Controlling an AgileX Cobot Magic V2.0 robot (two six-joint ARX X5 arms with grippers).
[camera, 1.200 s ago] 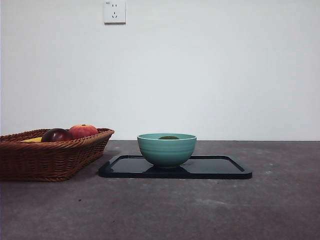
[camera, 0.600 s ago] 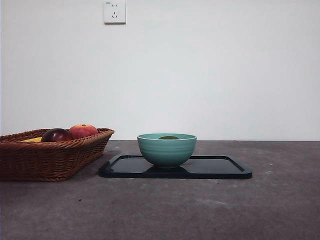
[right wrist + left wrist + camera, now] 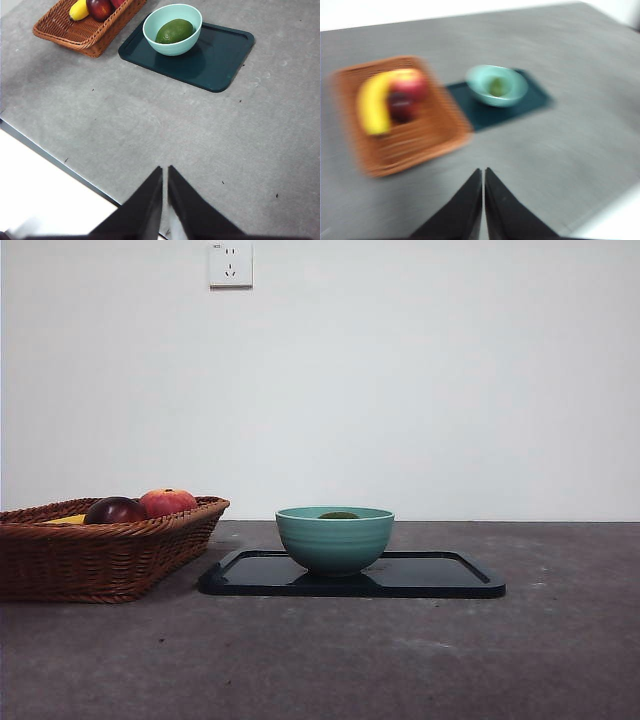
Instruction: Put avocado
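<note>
- The left gripper (image 3: 483, 172) hangs high above the near part of the grey desk (image 3: 400, 660), its two black jaws pressed together with nothing between them; its camera picture is blurred.
- The right gripper (image 3: 164, 170) also hangs high over the desk's near edge, jaws closed to a thin slit and holding nothing.
- Farther back, a dark tray (image 3: 440, 575) lies flat on the desk.
- A teal bowl (image 3: 334, 540) stands near the middle of the tray.
- The avocado (image 3: 174, 31) lies inside the bowl, dull dark green, only its top showing over the rim from the front.
- Left of the tray, a wicker basket (image 3: 90, 555) holds a banana (image 3: 79, 9), a dark maroon fruit (image 3: 113, 510) and a red-orange fruit (image 3: 167, 502).
- On the far wall is a white socket (image 3: 230, 263).
</note>
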